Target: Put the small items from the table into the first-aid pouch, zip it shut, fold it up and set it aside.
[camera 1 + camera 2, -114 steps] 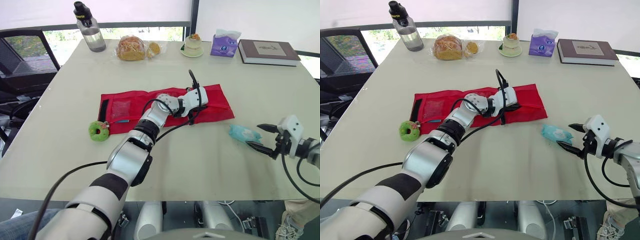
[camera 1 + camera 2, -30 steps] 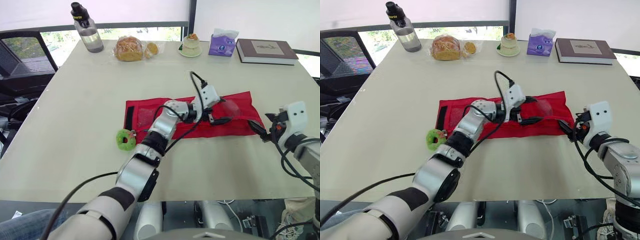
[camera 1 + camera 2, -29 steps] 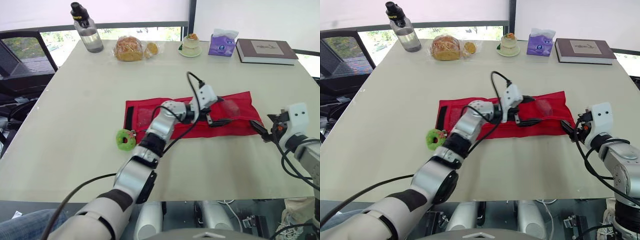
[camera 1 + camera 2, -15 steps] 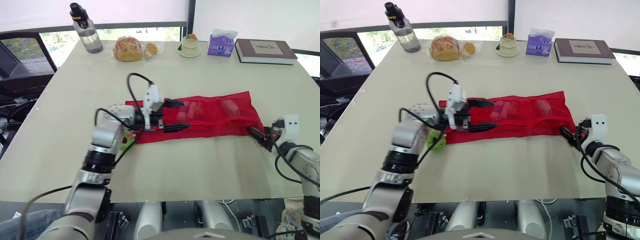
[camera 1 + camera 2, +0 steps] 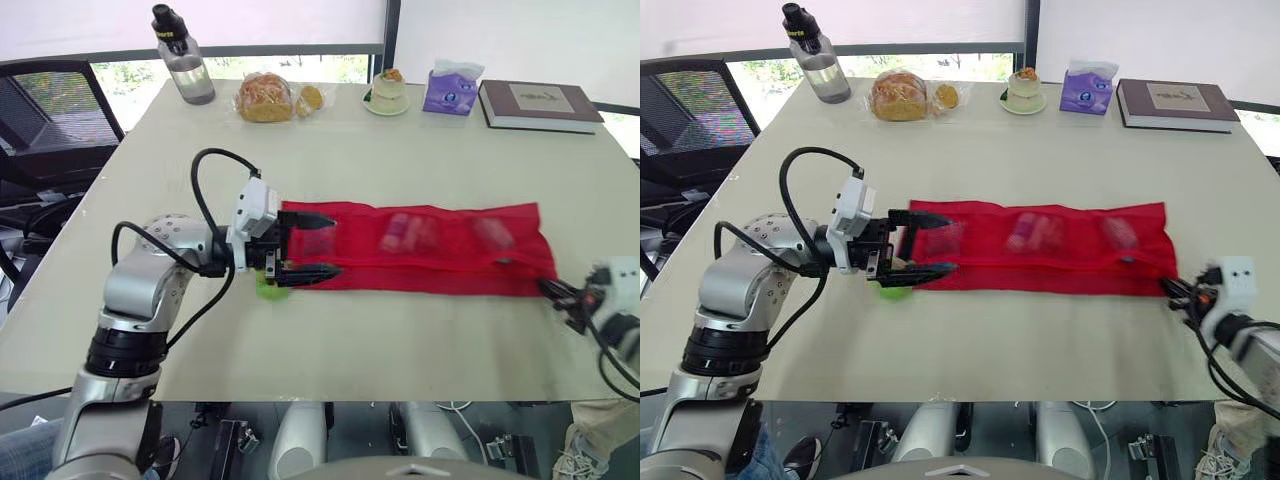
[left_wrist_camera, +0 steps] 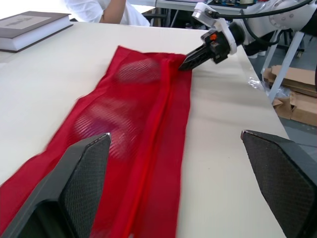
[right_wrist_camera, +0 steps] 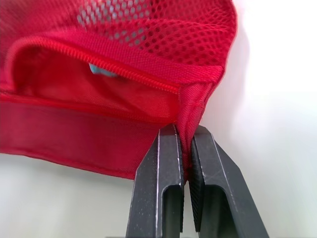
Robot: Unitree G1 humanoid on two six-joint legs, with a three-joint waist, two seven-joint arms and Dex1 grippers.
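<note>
Left gripper (image 5: 312, 245): 3.8 s ago it reached over the pouch's middle. It now sits left of centre, at the pouch's left end, jaws spread wide and holding nothing. The fingers (image 6: 74, 188) are black with a fine honeycomb texture.

Green ring (image 5: 892, 290): fuzzy and round. It lies on the table (image 5: 400, 340) at the pouch's lower left corner, half hidden under the lower finger. It is the one small item outside the pouch.

First-aid pouch (image 5: 440, 262): red fabric, a long flat rectangle across the centre. It was rumpled before and now lies drawn out straight. Three mesh pockets run side by side, with blurred pale shapes showing through the netting.

Zipper (image 7: 106, 62): red teeth along a padded hem that gapes in a curve. A light blue patch (image 7: 100, 72) shows just behind it. A blue packet lay on the bare table 3.8 s ago.

Right gripper (image 7: 184, 163): at the lower right, clamped on the pouch's right-hand corner, with the folded hem pinched between its ridged pads. It was spread beside the packet earlier.
</note>
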